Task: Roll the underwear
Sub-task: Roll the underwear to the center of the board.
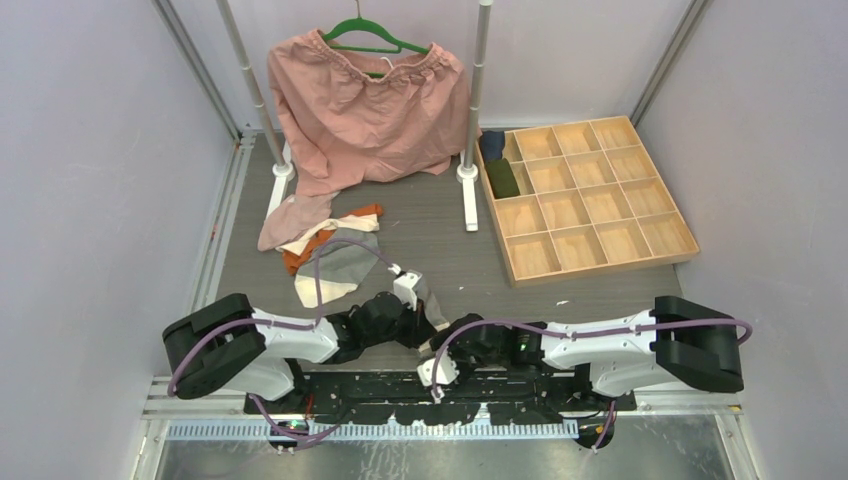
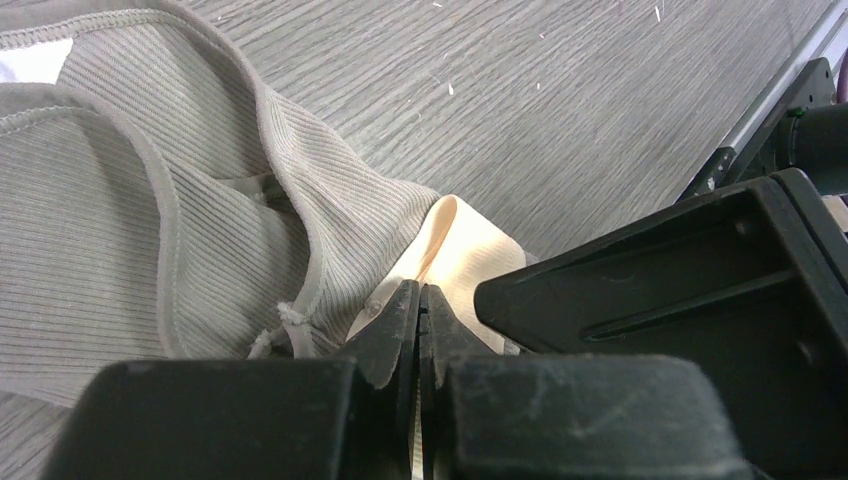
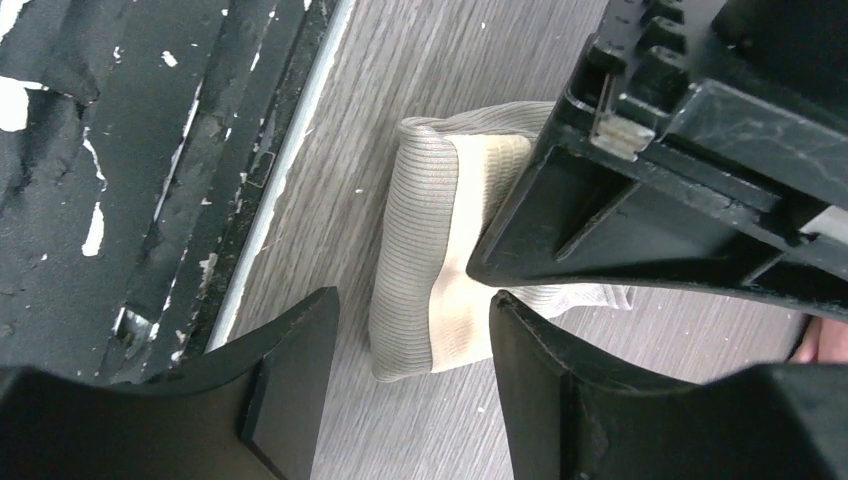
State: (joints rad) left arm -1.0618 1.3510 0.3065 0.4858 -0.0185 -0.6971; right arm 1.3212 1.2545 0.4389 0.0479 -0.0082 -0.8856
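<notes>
From above, the two arms meet low at the middle of the tabletop. The left hand and right hand are crowded so closely over a scrap of grey underwear that its shape there is hard to read. The left wrist camera shows more: the left hand has its fingers pressed together on a cream inner panel of the ribbed grey underwear, which spreads loosely away to the left across the wood, with the dark body of the right hand just beside it. Only the right wrist camera shows the garment's folded end. The grey underwear lies there as a thick, doubled-over bundle with a cream band, near the tabletop's front edge. The right hand stands wide around it, probably not touching the cloth, with the left hand above. The overhead view alone takes in the rest: a heap of underwear in pink, orange and cream at rear left, a salmon garment on a green hanger, and a wooden tray holding dark rolls.
</notes>
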